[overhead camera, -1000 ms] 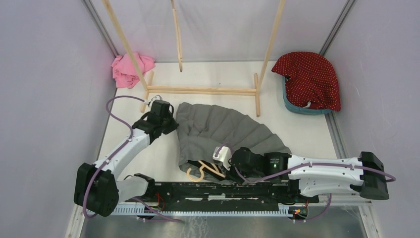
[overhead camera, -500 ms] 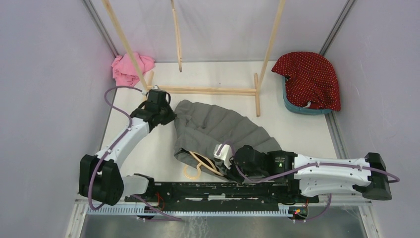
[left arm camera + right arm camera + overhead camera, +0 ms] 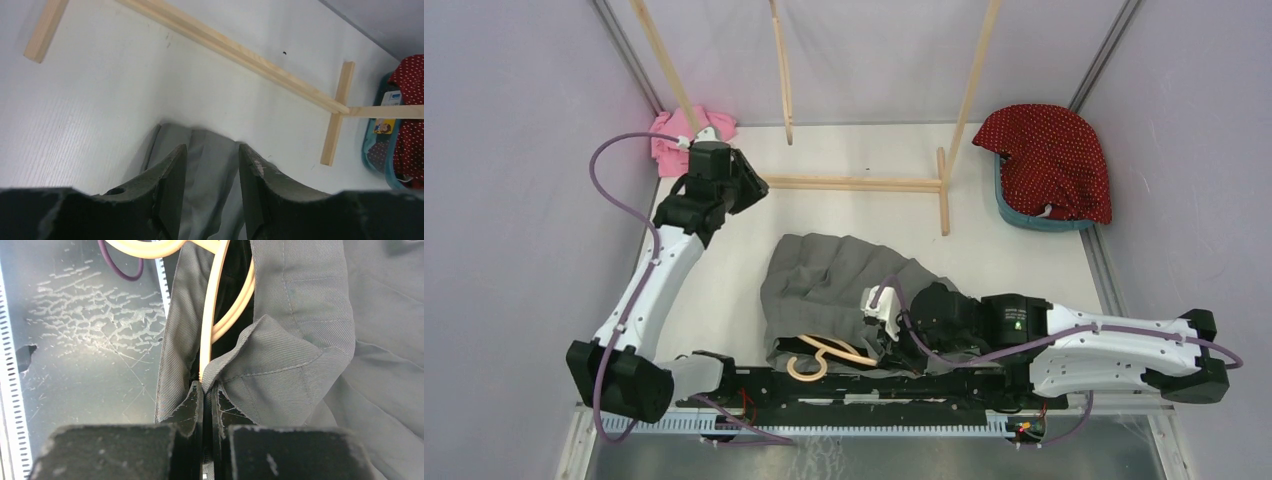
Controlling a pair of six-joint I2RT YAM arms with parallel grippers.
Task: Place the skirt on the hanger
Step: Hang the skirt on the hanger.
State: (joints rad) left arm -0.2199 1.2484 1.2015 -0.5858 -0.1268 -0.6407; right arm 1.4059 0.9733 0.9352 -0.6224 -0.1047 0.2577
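1. Skirt (image 3: 844, 285): grey, partly lifted off counter (image 3: 1024, 260), waistband toward the arm bases.
2. Hanger (image 3: 822, 352): partly inside the waistband.
3. Right gripper (image 3: 206, 390): jaws closed on waistband fabric; hanger best slid deeper, level.
4. Left gripper (image 3: 212, 152): jaws parted, empty; should pin fabric.

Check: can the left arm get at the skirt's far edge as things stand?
Probably yes. The left gripper hangs open beside the grey skirt, whose far edge shows past its fingers with nothing in between. The right gripper is shut on the waistband at the near end.
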